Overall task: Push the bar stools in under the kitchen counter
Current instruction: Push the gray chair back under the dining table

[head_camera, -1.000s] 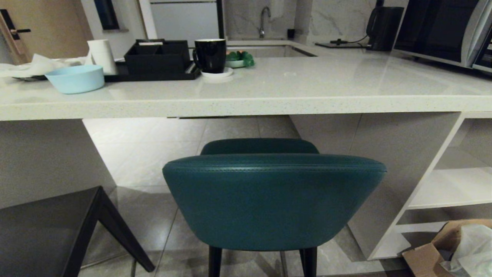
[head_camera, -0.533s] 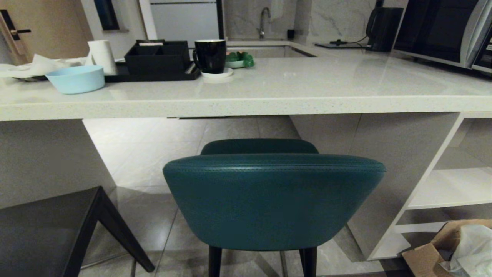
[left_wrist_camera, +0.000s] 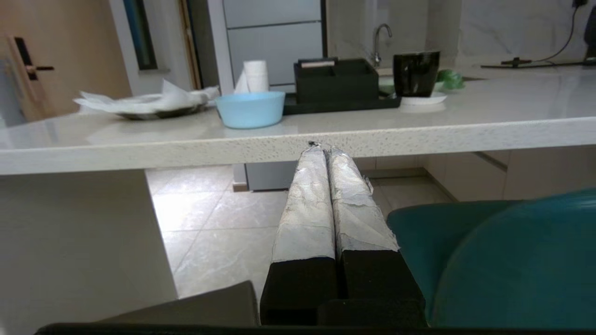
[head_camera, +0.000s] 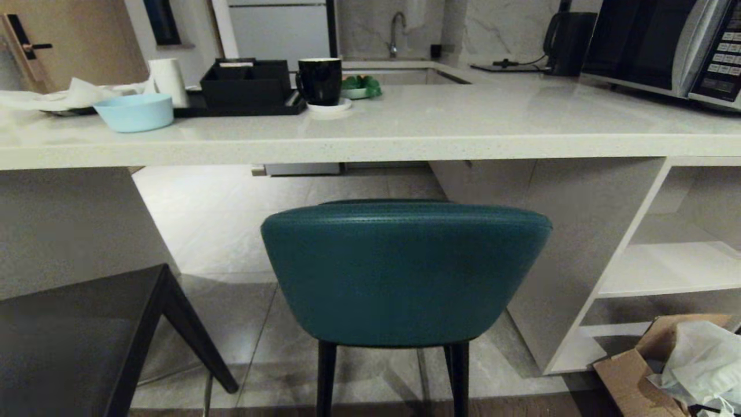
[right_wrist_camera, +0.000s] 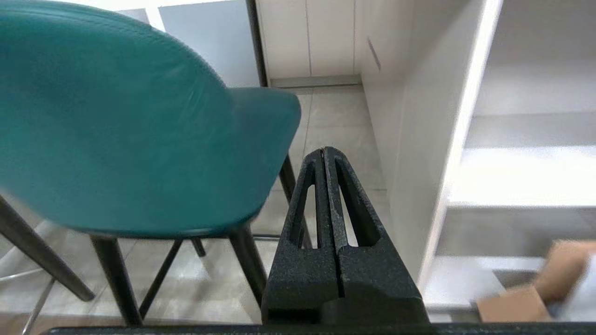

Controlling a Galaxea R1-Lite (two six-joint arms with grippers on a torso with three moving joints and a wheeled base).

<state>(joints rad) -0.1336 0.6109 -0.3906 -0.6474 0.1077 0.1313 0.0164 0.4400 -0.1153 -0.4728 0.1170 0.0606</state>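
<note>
View pulled back; teal stool (head_camera: 405, 272) hides its seat; both end effectors closed, empty.

The floor (head_camera: 220, 231) is showing big pale grey tiles, and light is shining off them. A brown wooden door (head_camera: 69, 40) with a dark handle is standing far off on the left. White tall cabinets (head_camera: 278, 29) are sitting at the back, next to a grey marble wall (head_camera: 492, 26) with a tap (head_camera: 395, 29) in front of it. A microwave (head_camera: 666, 46) is sitting on the right. White open shelves (head_camera: 671, 266) are showing low on the right, and a cardboard box (head_camera: 637, 376) is lying on the floor near them.
</note>
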